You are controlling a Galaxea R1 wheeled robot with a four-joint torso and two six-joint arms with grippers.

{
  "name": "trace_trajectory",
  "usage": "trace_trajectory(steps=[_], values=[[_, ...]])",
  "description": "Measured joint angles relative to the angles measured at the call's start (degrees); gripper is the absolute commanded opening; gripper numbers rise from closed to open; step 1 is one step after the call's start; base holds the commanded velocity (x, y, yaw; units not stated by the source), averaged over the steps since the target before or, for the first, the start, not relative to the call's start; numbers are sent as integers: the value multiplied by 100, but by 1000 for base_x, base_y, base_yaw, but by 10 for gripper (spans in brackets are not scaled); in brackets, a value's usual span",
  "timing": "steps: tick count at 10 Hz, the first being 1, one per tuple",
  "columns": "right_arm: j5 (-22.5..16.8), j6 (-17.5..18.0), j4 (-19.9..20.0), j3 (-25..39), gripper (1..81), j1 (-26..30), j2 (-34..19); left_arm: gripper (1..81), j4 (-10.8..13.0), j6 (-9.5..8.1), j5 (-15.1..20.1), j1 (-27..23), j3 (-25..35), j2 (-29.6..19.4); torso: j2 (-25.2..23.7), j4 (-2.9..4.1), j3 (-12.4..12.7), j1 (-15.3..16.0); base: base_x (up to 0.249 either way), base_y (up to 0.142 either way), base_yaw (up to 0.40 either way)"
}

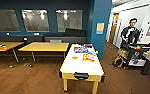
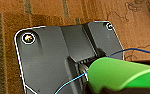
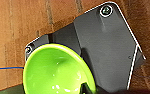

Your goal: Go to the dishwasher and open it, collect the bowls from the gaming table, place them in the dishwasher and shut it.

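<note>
A green bowl (image 3: pixel 57 71) is seen close against the right tool, above wooden floor (image 3: pixel 13 30); whether it is gripped cannot be told. The same bowl (image 2: pixel 121 73) is seen beside the left tool. Ahead, boxes (image 1: pixel 81 49) are spread on the white tabletop (image 1: pixel 77 66).

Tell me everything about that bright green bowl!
The green bowl is small, round and bright lime green, and it looks like smooth, shiny plastic with little glints of light inside. The right wrist view looks into its hollow, which looks empty; the left wrist view shows its curved outside. It sits up above the brown wooden floor, close by the robot's dark plate. A dark part overlaps its rim, but what grips it cannot be made out.
</note>
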Motion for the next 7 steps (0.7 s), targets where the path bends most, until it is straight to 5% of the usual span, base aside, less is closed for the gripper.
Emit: trace_trajectory(steps=[7], values=[[-6, 0, -11, -17, 10, 15, -4, 10, 0, -2, -2, -30, -2, -6, 0, 0, 0, 2, 0, 0, -350]])
